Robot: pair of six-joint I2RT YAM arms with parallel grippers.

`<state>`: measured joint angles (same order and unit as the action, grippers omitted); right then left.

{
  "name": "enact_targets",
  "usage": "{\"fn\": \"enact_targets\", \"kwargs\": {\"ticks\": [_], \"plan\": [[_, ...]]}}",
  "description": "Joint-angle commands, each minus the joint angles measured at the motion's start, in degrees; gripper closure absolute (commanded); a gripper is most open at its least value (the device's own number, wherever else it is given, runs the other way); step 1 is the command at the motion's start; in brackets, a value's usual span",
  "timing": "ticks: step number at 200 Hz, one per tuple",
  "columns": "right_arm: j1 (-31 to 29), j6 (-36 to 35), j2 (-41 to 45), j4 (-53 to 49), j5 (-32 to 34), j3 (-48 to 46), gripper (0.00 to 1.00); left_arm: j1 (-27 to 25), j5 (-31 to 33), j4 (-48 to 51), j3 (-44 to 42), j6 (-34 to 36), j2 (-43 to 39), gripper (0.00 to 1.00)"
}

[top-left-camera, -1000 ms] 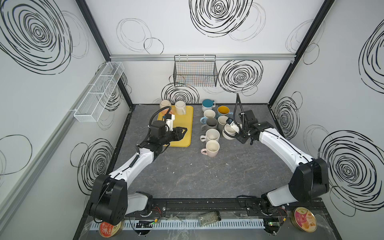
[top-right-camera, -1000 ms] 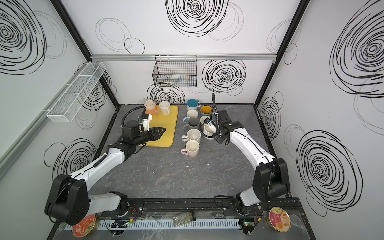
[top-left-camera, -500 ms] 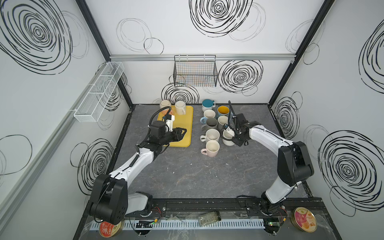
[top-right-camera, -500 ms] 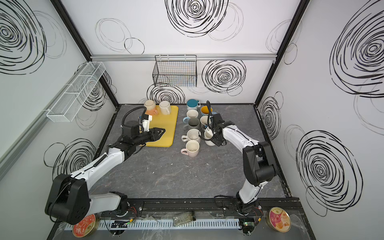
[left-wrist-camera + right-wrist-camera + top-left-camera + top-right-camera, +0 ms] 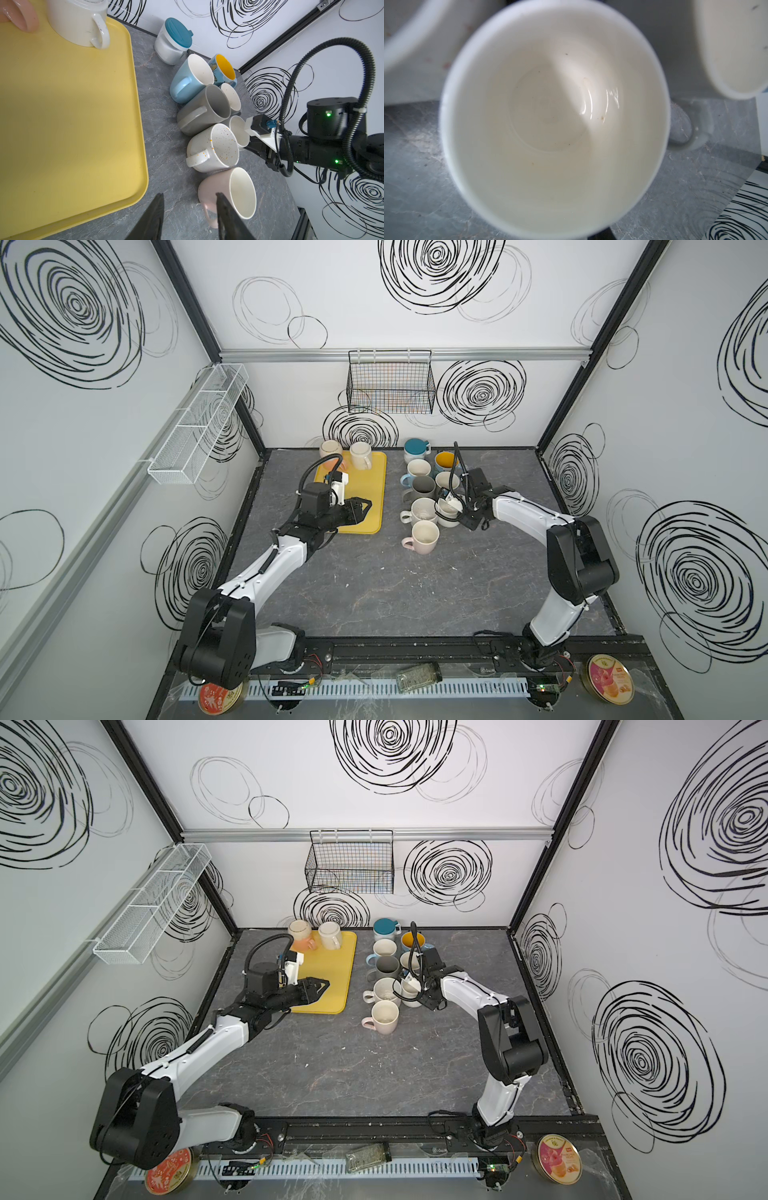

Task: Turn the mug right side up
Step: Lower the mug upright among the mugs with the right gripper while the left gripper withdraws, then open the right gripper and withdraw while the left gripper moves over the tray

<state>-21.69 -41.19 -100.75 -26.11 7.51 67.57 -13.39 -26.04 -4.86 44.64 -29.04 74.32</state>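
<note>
The mug (image 5: 448,511) is gripped upright by the right gripper (image 5: 459,515) beside other mugs (image 5: 424,510); the left gripper (image 5: 366,506) is held open by the tray (image 5: 368,477).

"What is on the grey counter (image 5: 374,593)?"

"A yellow tray (image 5: 368,489) lies flat at the back, on the left side."

"And next to it?"

"A bunch of mugs, close together, open side up. A pink mug (image 5: 422,537) is in front, then a speckled mug (image 5: 423,509), a grey mug (image 5: 423,488) and a blue mug (image 5: 415,470). Behind them stands a jar with a teal lid (image 5: 415,448). A white mug (image 5: 238,128) is just beside the speckled one. I can't tell if it touches the counter."
</note>
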Motion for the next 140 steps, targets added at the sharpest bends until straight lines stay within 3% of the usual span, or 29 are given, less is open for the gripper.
{"fn": "enact_targets", "kwargs": {"ticks": [1,22,35,107,123,140], "plan": [[-0.29,-2.62,0.47,5.91,-0.77,-1.50,0.89,0.38,1.20,0.70,0.05,1.39,-1.81,0.55],[-0.36,-2.50,1.26,7.61,-0.07,-1.90,0.66,0.39,1.89,1.79,0.74,1.57,-1.66,0.55],[-0.35,-2.42,1.69,7.33,0.69,-1.48,0.58,0.31,1.99,2.26,1.13,1.69,-1.47,0.55],[0.01,-2.00,9.73,5.18,-1.91,-2.62,0.52,-0.21,5.56,7.85,8.31,3.64,1.61,0.53],[-0.01,-1.36,12.26,5.43,-2.32,-3.04,0.51,-0.65,10.39,12.46,12.63,4.51,3.43,0.52],[-0.29,0.30,14.84,7.12,-1.85,-3.40,0.49,-1.90,21.18,17.95,17.17,6.38,5.08,0.48]]}}
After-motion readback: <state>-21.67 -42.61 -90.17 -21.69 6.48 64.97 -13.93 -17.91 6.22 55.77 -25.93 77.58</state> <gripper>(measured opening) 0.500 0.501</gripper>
